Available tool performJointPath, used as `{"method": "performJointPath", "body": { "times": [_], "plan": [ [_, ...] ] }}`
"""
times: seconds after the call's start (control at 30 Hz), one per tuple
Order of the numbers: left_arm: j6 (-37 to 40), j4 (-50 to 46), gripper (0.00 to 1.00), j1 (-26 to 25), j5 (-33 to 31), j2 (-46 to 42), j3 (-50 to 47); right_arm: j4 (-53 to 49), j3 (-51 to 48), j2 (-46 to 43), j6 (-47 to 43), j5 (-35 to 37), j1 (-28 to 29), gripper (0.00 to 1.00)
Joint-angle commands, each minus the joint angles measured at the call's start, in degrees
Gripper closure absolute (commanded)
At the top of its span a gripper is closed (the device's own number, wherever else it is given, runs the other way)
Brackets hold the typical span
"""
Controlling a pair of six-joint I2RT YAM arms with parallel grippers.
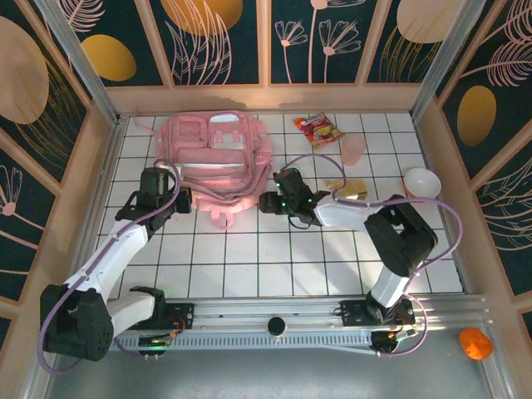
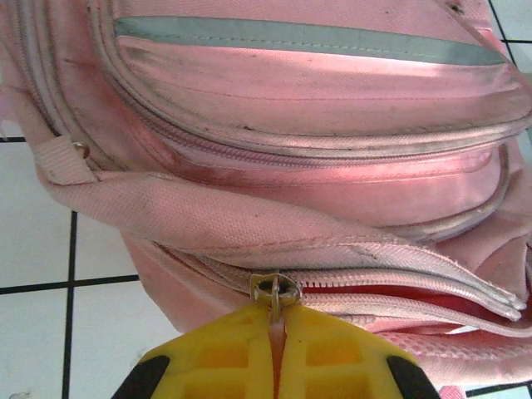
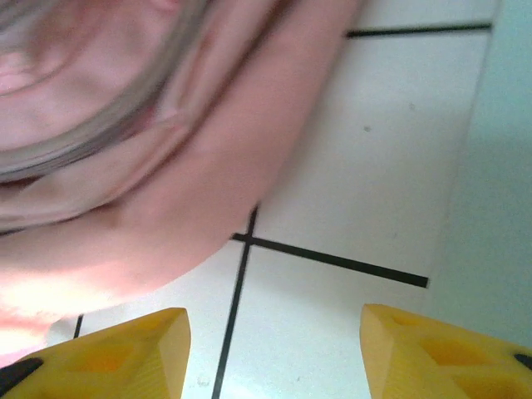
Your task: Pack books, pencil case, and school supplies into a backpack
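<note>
The white tiled tabletop [image 1: 249, 249] carried the pink backpack [image 1: 212, 154], which lay flat toward the far side with its front pockets facing up. Its main zip was parted a little along one stretch, showing only pink-red lining, so I could not tell what was inside. A white bowl [image 1: 421, 181] stood well to the right. A red-orange snack packet [image 1: 317, 129] and a pink cup [image 1: 355, 148] lay beyond it. The small yellow block [image 1: 349, 189] sat by the right arm. The right pincer [image 3: 273, 328] hung spread over bare tile beside the backpack's edge. The left pincer [image 2: 276, 320] was pressed together on the zipper pull [image 2: 276, 291].
</note>
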Motion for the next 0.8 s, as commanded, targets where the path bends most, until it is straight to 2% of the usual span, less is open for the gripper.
{"method": "performJointPath", "body": {
  "times": [0.0, 0.17, 0.3, 0.47, 0.53, 0.6, 0.67, 0.7, 0.73, 0.77],
  "plan": [
    [1.3, 0.5, 1.0, 0.2, 3.7, 0.2, 2.0, 2.5, 0.4, -6.3, -21.1, 4.3, 4.7, 0.41],
    [1.5, -0.2, 1.0, 0.1, 10.6, 1.1, 2.3, 11.8, 0.2, -5.2, -39.3, 4.1, 10.7, 0.41],
    [1.4, -1.5, 1.0, 0.1, 13.9, 1.7, 2.7, 15.7, 4.6, 1.8, -43.9, 4.0, 12.2, 0.4],
    [1.3, -1.7, 1.0, 0.1, 16.1, 1.1, 2.3, 19.0, 8.6, 9.1, -47.0, 9.1, 12.2, 0.42],
    [1.1, -1.7, 1.0, 0.1, 18.2, 1.3, 2.1, 19.9, 9.2, 11.0, -48.1, 10.9, 12.1, 0.54],
    [0.8, -1.3, 1.0, 0.1, 21.2, 1.9, 1.7, 21.9, 8.8, 11.8, -48.9, 12.4, 12.0, 0.71],
    [0.6, -1.0, 1.0, -0.1, 24.1, 2.3, 1.3, 23.2, 7.9, 11.3, -49.3, 11.3, 11.9, 0.85],
    [0.3, -0.6, 1.0, -0.4, 25.3, 2.5, 1.0, 23.8, 7.2, 10.8, -49.3, 10.2, 11.7, 0.95],
    [-0.1, 0.0, 1.0, -0.7, 26.0, 2.5, 0.8, 24.6, 6.5, 10.0, -49.4, 8.9, 11.6, 1.0],
    [-0.5, 0.6, 1.0, -1.1, 27.2, 2.6, 0.5, 25.6, 5.5, 9.1, -49.7, 7.3, 11.6, 1.0]
  ]
}}
